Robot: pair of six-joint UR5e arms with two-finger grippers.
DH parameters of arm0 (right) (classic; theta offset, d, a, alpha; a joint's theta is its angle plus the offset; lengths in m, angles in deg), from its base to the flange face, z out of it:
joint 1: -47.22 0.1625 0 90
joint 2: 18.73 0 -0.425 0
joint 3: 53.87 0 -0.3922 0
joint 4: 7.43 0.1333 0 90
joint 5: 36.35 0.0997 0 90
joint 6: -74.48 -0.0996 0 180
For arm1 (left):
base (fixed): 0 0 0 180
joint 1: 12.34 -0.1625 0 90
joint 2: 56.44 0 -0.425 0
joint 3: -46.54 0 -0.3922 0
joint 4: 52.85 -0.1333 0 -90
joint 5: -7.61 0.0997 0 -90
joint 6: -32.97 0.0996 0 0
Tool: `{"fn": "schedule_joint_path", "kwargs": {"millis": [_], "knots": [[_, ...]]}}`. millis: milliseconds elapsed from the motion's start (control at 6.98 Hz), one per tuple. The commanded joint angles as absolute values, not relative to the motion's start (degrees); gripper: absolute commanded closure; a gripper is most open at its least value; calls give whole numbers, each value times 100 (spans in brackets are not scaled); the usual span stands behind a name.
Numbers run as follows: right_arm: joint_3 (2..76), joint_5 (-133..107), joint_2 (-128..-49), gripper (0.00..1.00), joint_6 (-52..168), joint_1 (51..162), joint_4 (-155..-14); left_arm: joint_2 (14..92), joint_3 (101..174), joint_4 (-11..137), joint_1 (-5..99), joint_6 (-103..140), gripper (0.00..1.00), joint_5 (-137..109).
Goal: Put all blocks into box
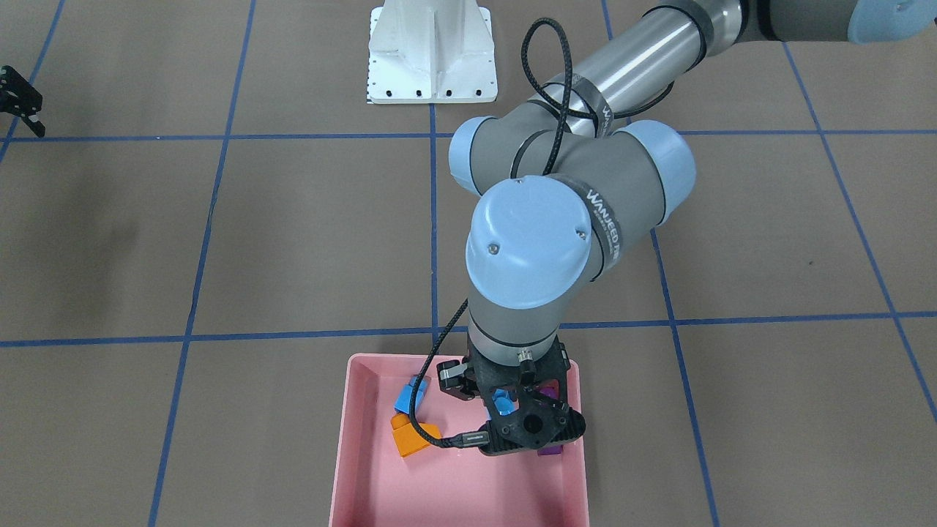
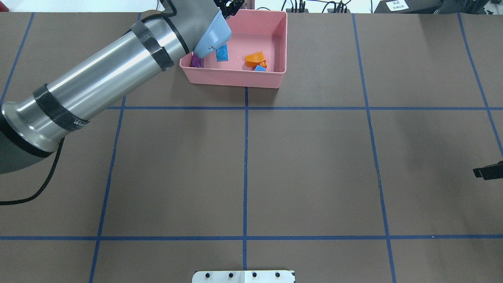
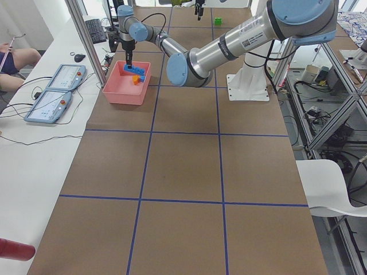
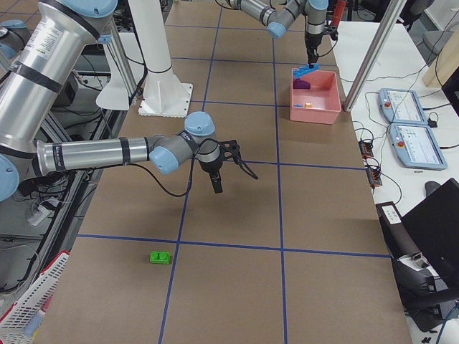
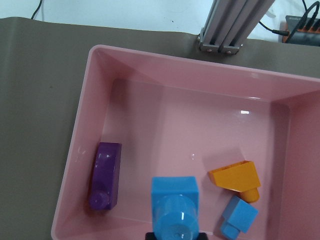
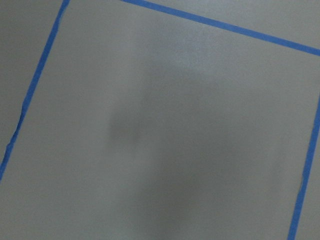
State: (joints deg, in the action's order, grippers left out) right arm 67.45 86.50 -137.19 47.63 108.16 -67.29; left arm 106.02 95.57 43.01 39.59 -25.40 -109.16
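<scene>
1. Pink box (image 2: pixel 232 78) sits at the far side of the table (image 2: pixel 314 177) from the robot, on its left half, under the left arm.
2. Left gripper (image 3: pixel 130 63) hangs over the box. Its fingers pinch the long blue bar (image 5: pixel 175 207), which is held roughly level with a stud end facing the wrist camera. The bar hangs clear of the box floor.
3. Purple block (image 5: pixel 105 175) lies on the box floor along the left wall, left of the bar.
4. Orange sloped block (image 5: pixel 237 179) lies on the floor right of the bar. The small blue block (image 5: pixel 239 217) sits against it on the robot's side.
5. Green two-stud block (image 4: pixel 160 257) is outside the box, on the table toward the robot's right end, well apart from the box.
6. Right gripper (image 4: pixel 224 175) hovers over the table, between the green block and the box but well apart from both. You can't tell how its fingers stand. Its wrist camera gives you only table and blue tape lines (image 6: pixel 30 95).
</scene>
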Motion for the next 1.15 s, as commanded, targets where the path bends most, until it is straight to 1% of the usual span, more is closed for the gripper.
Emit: {"fn": "schedule_joint_path", "kwargs": {"millis": [0,143,287,430,573,860,1003], "knots": [[6663,8687,-13904,0,5030,10980,-6728,10818,8707,4715,3961,-2627,100,-10893],[6619,8696,-13984,0,5179,11032,-6685,10827,8671,4716,3961,-2636,100,-10911],[6332,8696,-13993,0,5215,11085,-6328,10827,8662,4716,3978,-2644,76,-10937],[6007,8714,-14071,1,5215,11094,-5819,10827,8661,4716,3987,-2601,28,-10955],[5891,9088,-14151,0,5215,11242,-5701,10827,8731,4716,3987,-2496,0,-10964],[5863,9303,-14449,0,5224,11384,-5683,10687,9195,4551,4065,-2024,0,-11558],[5828,9259,-14729,1,5224,11375,-5674,10129,10015,4132,4083,-1533,0,-11666]]}}
